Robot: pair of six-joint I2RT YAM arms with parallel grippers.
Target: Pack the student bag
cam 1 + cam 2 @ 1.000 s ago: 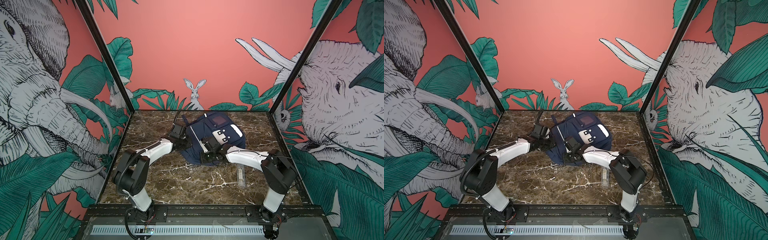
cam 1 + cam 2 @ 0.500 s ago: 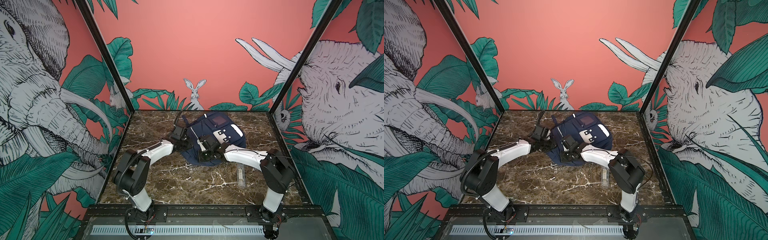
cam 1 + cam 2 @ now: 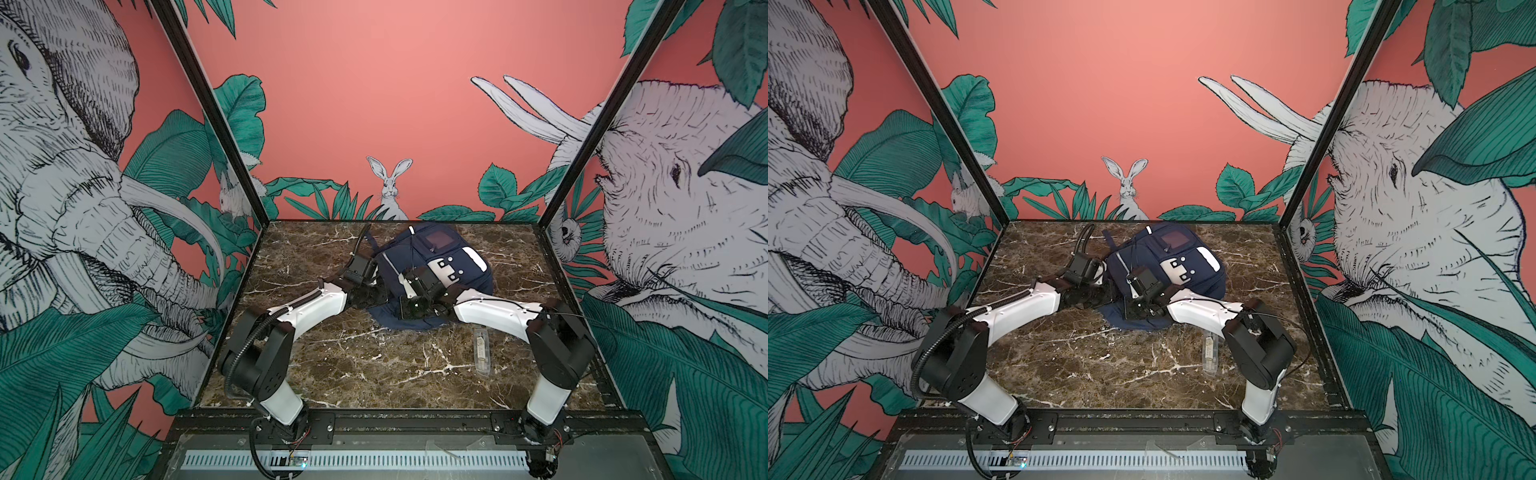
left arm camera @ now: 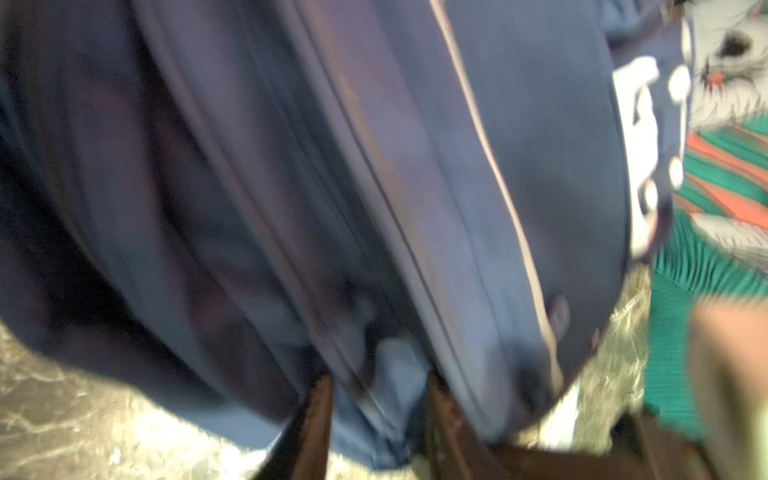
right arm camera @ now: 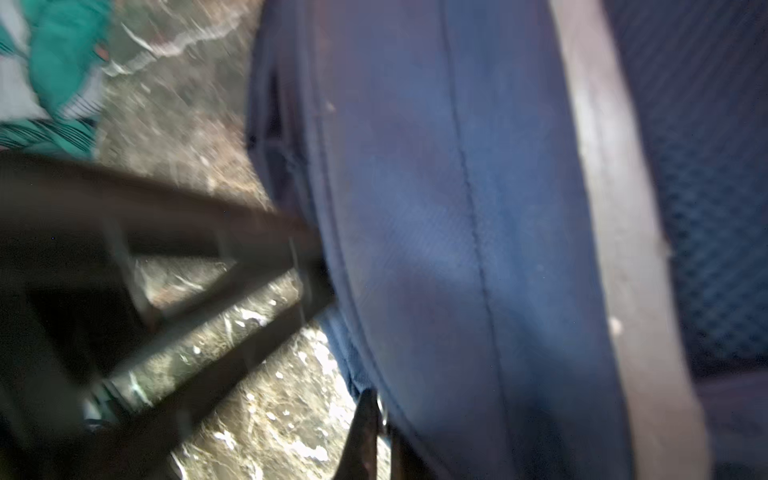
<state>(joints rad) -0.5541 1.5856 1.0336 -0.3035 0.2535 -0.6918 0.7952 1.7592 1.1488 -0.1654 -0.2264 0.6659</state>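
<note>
The student bag (image 3: 436, 259) (image 3: 1169, 253), a navy backpack with white patches, lies at the back middle of the marble table in both top views. My left gripper (image 3: 376, 296) (image 3: 1100, 297) is at the bag's left side. In the left wrist view its jaws (image 4: 378, 415) stand apart, with a loose fold of navy fabric between them. My right gripper (image 3: 411, 309) (image 3: 1136, 309) is at the bag's near edge. In the right wrist view it (image 5: 384, 419) is shut on a thin seam of the bag (image 5: 436, 249), with a small metal glint at the fingertips. Both wrist views are blurred.
A clear plastic case (image 3: 482, 351) (image 3: 1209, 353) lies on the table (image 3: 353, 365) near the right arm's elbow. Printed walls and black frame posts close in the left, right and back sides. The left arm's dark links cross the right wrist view.
The left gripper's jaws have parted from shut. The right gripper has slid a little to the right along the bag's near edge, still shut.
</note>
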